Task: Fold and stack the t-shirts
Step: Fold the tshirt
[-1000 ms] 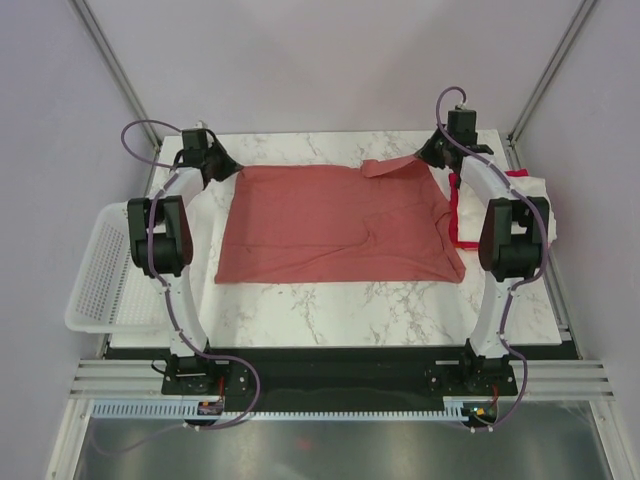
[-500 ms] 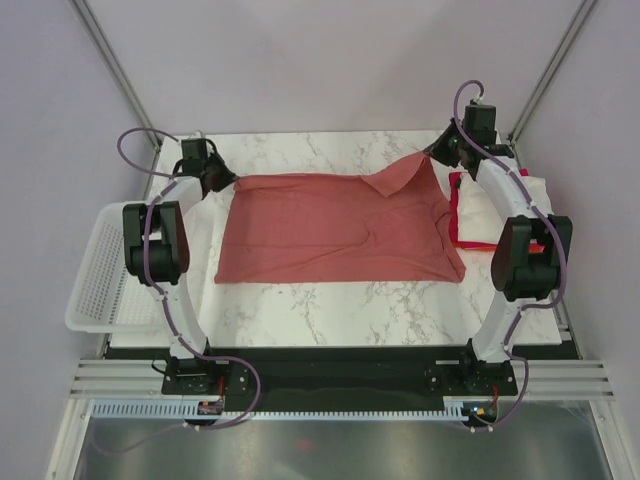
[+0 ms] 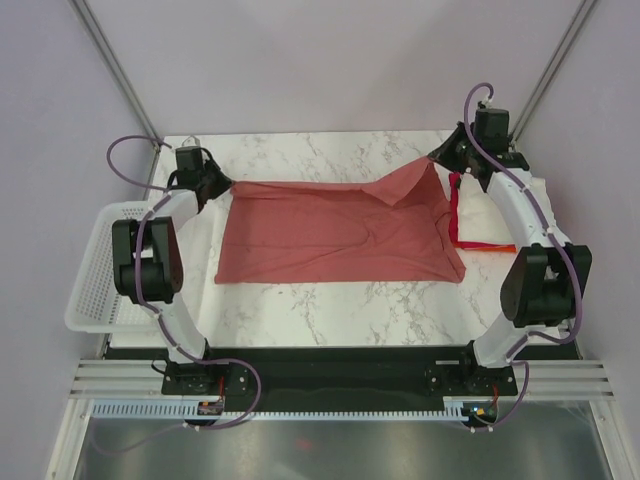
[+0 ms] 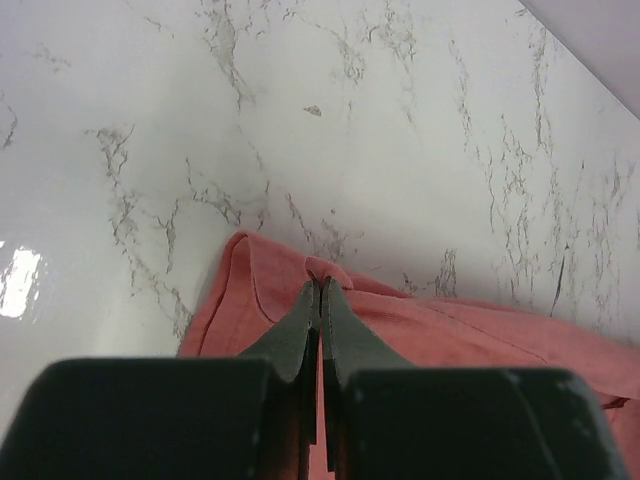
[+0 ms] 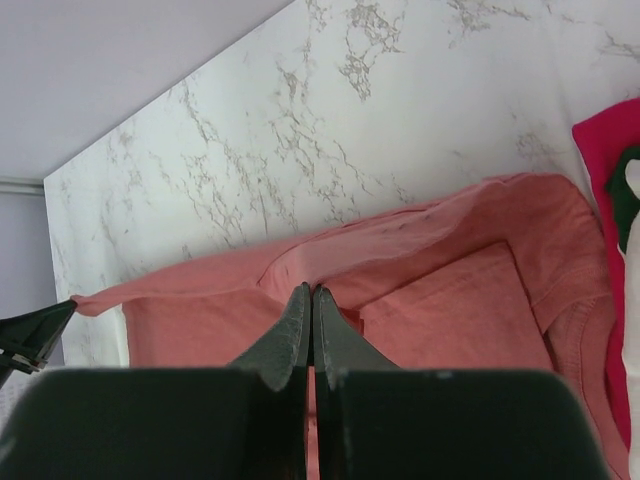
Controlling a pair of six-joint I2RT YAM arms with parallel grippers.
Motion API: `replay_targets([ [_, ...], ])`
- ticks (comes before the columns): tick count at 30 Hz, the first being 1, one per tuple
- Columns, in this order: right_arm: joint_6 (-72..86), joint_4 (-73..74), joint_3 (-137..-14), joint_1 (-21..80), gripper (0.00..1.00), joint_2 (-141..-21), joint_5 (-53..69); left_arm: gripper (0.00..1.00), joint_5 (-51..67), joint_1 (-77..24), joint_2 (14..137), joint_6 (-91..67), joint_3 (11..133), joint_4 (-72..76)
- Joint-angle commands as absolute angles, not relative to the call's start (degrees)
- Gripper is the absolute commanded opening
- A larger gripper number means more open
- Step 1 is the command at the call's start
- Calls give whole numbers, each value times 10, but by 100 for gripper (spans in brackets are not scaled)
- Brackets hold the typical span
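The salmon-red t-shirt lies spread across the middle of the marble table, the cloth caught between each pair of fingers can be seen at the fingertips, and the black gripper bodies block the bottom of both wrist views. Its near hem lies flat, while its far edge is raised at both upper corners, higher on the right, where a sleeve folds over. At the right of the top view, a folded cream-white shirt is partly covered by the right arm. A magenta shirt shows only as a narrow strip beside it and an orange shirt only as a thin edge below it; how these are stacked cannot be told. In the right wrist view a dark patch at the right edge, next to the magenta, is cut off and unclear. The left gripper is pinched fully closed on the shirt's far left corner, low over the marble. The right gripper is likewise clamped tight on the raised far edge near the right sleeve. The left arm bends at an elbow over a white mesh basket at centre left, its forearm reaching to the upper left. The right arm stretches long from a low elbow to the upper right corner.
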State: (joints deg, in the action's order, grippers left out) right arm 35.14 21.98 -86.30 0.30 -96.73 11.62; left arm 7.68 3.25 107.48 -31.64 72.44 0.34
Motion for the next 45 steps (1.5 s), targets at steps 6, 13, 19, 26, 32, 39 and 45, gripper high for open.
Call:
replay_targets([
  [6,336,238,-817,-14,0,-897,120,2,64,20,975,-317,621,87],
  [13,334,243,-774,-24,0,-855,118,2,55,7,949,-307,595,93],
  [19,329,250,-740,-25,0,-818,121,2,36,6,938,-302,578,81],
  [26,324,257,-706,-24,0,-784,122,2,4,6,917,-301,564,53],
  [32,322,266,-678,-24,0,-760,121,2,2,6,902,-296,542,52],
  [39,316,272,-632,-24,0,-725,120,2,-18,6,890,-299,536,25],
  [45,330,257,-543,-24,4,-669,81,6,-13,7,888,-308,534,-21],
])
